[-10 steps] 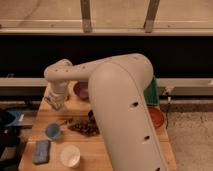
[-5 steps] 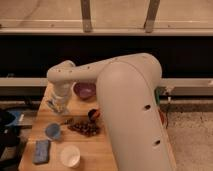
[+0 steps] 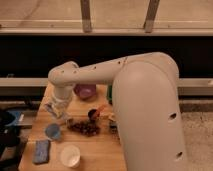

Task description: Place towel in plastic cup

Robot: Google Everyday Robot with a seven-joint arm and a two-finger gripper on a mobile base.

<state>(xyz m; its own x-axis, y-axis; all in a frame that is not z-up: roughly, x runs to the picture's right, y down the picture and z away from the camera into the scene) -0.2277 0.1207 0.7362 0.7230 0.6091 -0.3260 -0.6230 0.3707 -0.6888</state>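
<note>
A blue-grey folded towel [image 3: 41,151] lies flat at the front left corner of the wooden table [image 3: 100,150]. A white plastic cup [image 3: 70,155] stands upright just to its right. A small blue cup [image 3: 52,131] stands behind the towel. My gripper [image 3: 56,113] hangs from the white arm [image 3: 145,110] over the left side of the table, just behind the blue cup and apart from the towel. The arm hides the right part of the table.
A purple bowl [image 3: 85,91] sits at the back of the table. A dark bunch of grapes [image 3: 85,127] lies in the middle, with a small dark cup holding an orange utensil [image 3: 94,114] behind it. A green object [image 3: 109,93] peeks from behind the arm. A blue bin [image 3: 11,120] stands to the table's left.
My gripper has come up and forward, from beside the purple bowl toward the blue cup. The things on the table have not moved.
</note>
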